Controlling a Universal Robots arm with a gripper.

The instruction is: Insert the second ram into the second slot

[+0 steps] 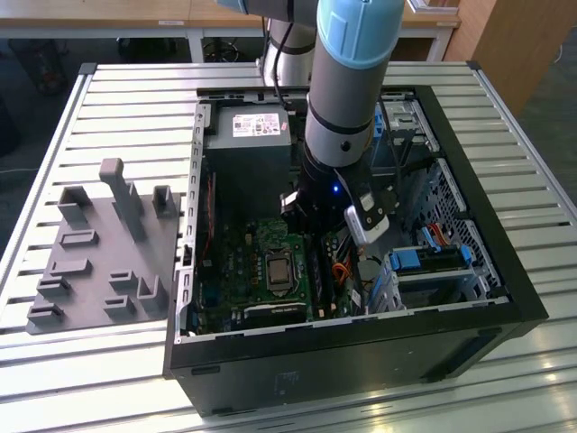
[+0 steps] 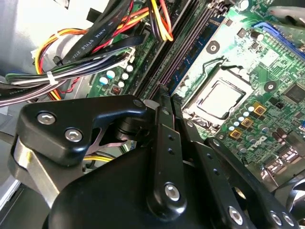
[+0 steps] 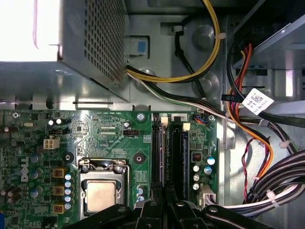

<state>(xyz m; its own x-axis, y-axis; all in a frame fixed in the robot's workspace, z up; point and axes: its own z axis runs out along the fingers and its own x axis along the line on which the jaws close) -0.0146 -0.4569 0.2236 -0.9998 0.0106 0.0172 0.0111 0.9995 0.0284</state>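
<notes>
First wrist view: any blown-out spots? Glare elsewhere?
First wrist view: the power supply top is blown out white. Second wrist view: the chassis wall is washed out; the gripper reads dark. Exterior view: glare streaks on the table.

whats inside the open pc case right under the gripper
Under the gripper lie the green motherboard, its CPU socket with the processor in it and the dark RAM slots, with cables beside them. The gripper body covers the slots' near ends, so whether it holds a stick cannot be seen.
</notes>
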